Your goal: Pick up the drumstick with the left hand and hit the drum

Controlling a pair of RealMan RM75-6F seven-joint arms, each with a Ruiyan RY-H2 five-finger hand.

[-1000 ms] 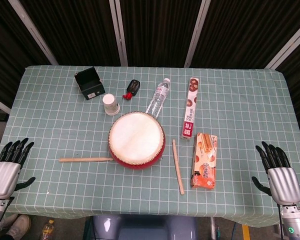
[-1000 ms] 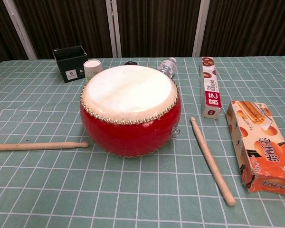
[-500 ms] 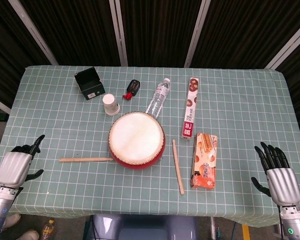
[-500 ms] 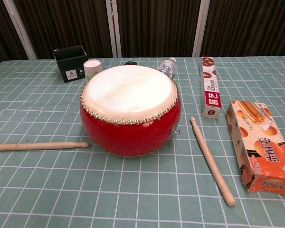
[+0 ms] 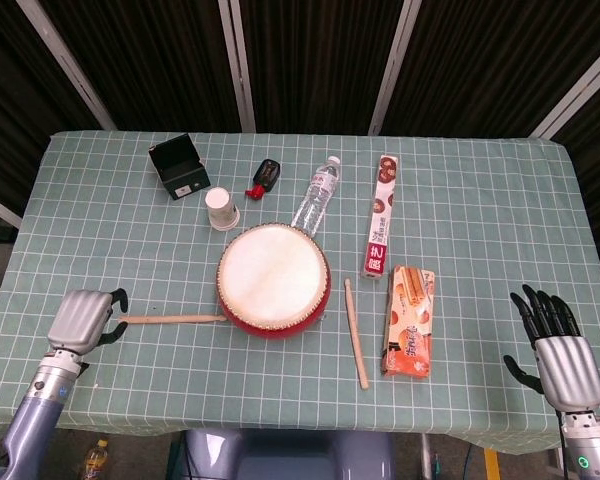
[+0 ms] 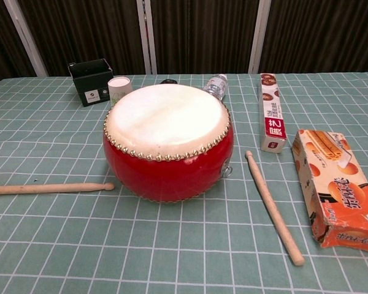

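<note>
Left hand (image 5: 80,318), fingers apart, holds nothing just at 9 o'clock of the drumstick (image 5: 170,319); drum (image 5: 273,280) at its 3 o'clock tip. Right hand (image 5: 560,360) spread, idle.

Left hand (image 5: 81,318) moves inward from the worktop's left edge to the butt end of the left drumstick (image 5: 172,319); its fingers, earlier extended, now curl beside the stick.

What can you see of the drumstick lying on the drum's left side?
The left drumstick is a plain, pale wooden rod lying flat on the checked tablecloth. Its rounded tip points at the red drum, touching or nearly touching its base. The left hand is at its butt end, not yet gripping it.
</note>
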